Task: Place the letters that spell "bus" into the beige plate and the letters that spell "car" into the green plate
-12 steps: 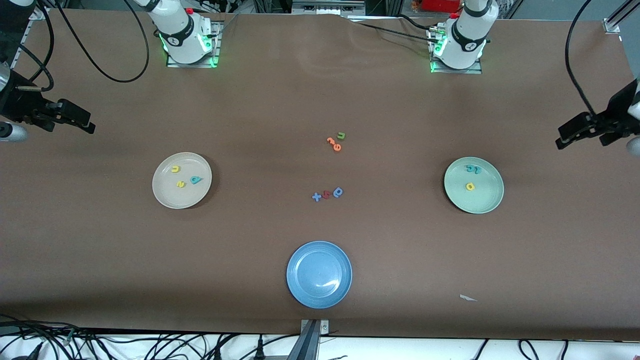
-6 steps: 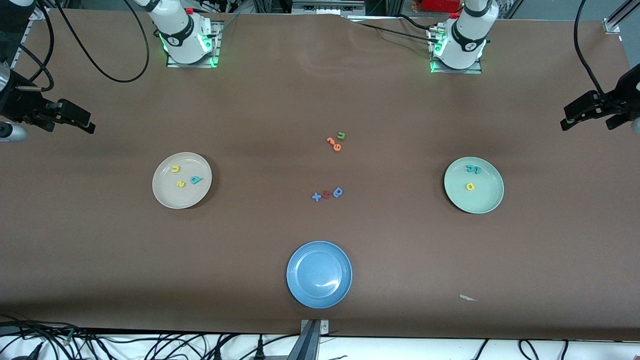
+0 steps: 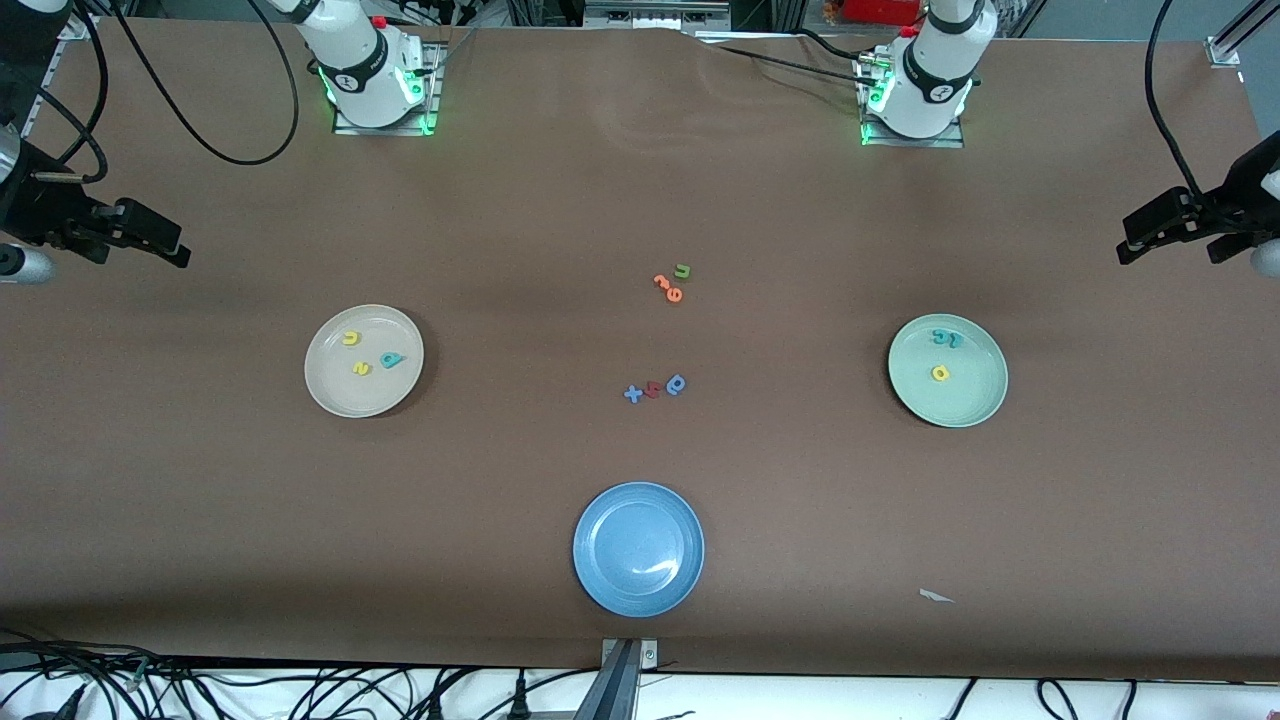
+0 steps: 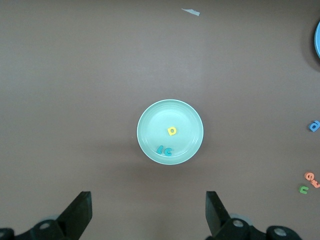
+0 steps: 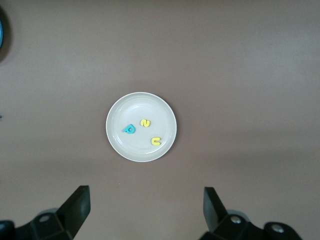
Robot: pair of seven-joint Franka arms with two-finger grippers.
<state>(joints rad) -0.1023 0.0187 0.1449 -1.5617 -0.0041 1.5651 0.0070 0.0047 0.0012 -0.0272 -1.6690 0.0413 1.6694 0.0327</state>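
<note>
On the beige plate (image 3: pixel 330 395): a teal b (image 3: pixel 392 360), a yellow u (image 3: pixel 350 338) and a yellow s (image 3: pixel 362 368) lie inside it, apart from one another.
Beige plate, place: toward the right arm's end of the table, about level with the green plate.
Green plate (image 3: pixel 975 400): toward the left arm's end; a teal c (image 3: pixel 940 337) and a teal r (image 3: pixel 954 340) lie side by side, just touching or nearly so, and a yellow a (image 3: pixel 939 373) lies nearer the front camera than they do.
Blue plate (image 3: pixel 610 580): midway along the table, nearest the front camera, nothing in it.
Loose letters, mid-table: a green u (image 3: pixel 682 271) beside two orange letters (image 3: pixel 668 288); nearer the camera, a blue rounded letter (image 3: pixel 677 384), a red piece (image 3: pixel 653 390) and a blue cross (image 3: pixel 633 394) in a row.
White scrap (image 3: pixel 935 596): on the bare table, nearer the camera than the green plate.
Left gripper (image 4: pixel 148 212): up in the air at its own end of the table, fingers spread wide, holding nothing; the green plate shows between them in the left wrist view.
Right gripper (image 5: pixel 145 210): up in the air at its own end, fingers likewise spread and empty, the beige plate framed between them.
</note>
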